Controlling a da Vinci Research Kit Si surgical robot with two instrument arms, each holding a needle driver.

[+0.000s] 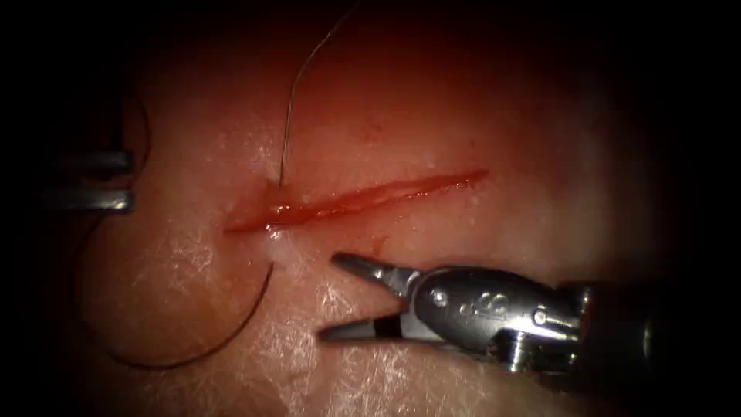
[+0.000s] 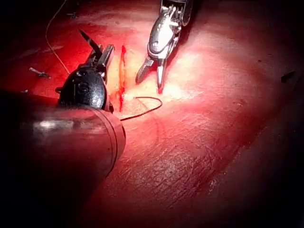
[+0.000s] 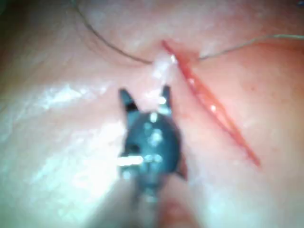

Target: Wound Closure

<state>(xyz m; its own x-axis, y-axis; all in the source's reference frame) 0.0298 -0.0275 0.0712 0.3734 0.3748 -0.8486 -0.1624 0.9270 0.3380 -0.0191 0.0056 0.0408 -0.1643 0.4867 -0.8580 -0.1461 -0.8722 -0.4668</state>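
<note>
The cut runs across the tissue, red and open. A pale thread comes down from the top and enters the tissue just above the cut's left end. From the near edge of that end a dark thread sweeps in a wide arc toward the left. My right tool lies just below the cut with its jaws wide open, holding nothing. My left tool sits at the far left, jaws apart, and I see nothing between them. I cannot make out the needle. The left wrist view shows both tools flanking the cut.
Red fluid lines the cut and stains the tissue around its left end. A whitish puckered spot marks where the thread leaves the near edge. In the right wrist view my right tool points at that spot beside the cut.
</note>
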